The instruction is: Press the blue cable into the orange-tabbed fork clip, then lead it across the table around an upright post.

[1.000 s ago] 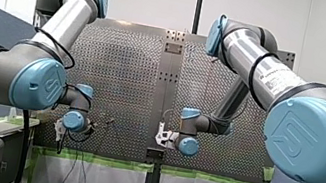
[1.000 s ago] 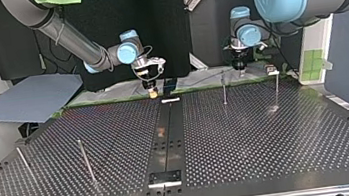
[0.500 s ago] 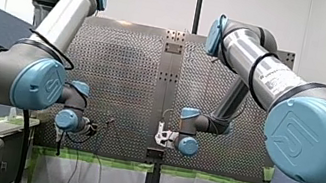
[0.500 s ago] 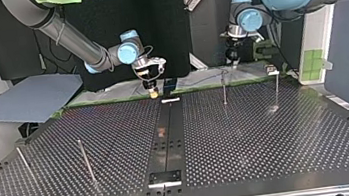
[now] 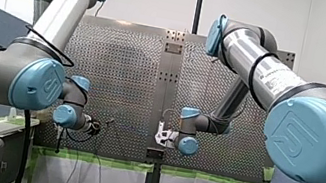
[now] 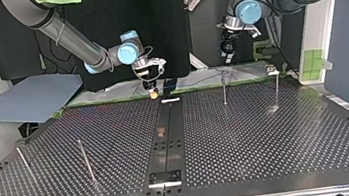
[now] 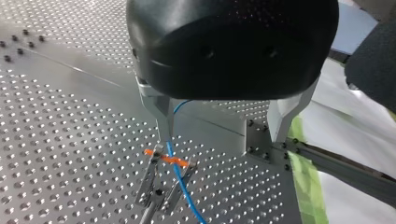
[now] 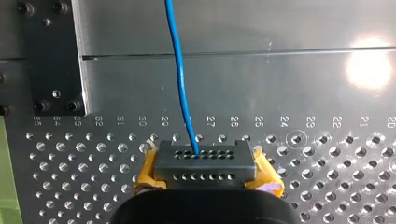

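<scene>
Looks to me like the blue cable (image 7: 180, 179) already sits between the prongs of the orange-tabbed fork clip (image 7: 164, 161), so what's left is leading it around an upright post (image 6: 223, 88). My left gripper (image 7: 222, 135) hangs right above the clip, fingers spread wide and gripping nothing. My right gripper (image 8: 203, 163), further along the cable from the clip, pinches the grey block at the cable's end between yellow pads.

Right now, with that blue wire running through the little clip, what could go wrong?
The blue cable crosses the fork clip at its orange tabs, and I cannot tell if it is fully seated. My left hand is open over it, so a tug from my right hand, shut on the grey block at the cable's end, might lift it out. The upright post is thin, so a taut cable could slip over it.
</scene>
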Motion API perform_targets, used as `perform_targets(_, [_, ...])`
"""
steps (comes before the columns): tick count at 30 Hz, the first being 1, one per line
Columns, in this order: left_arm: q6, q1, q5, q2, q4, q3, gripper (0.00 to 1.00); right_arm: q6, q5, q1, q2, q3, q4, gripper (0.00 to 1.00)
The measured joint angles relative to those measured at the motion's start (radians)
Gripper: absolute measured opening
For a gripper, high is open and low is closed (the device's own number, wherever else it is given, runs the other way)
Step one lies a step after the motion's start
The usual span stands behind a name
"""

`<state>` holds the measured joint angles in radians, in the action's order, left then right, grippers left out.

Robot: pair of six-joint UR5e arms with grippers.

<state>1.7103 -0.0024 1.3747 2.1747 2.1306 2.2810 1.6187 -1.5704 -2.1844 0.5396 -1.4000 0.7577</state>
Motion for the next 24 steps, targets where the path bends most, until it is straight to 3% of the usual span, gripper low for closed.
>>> perform_targets(12, [-0.091, -0.031, 0.002, 0.0, -0.014, -0.001, 1.0, 0.0, -0.009, 0.008, -0.002, 0.0, 0.0, 0.0])
perform_targets(24, [-0.104, -0.067, 0.009, 0.0, -0.074, -0.016, 1.0, 0.0, -0.01, 0.008, -0.002, 0.0, 0.003, 0.0])
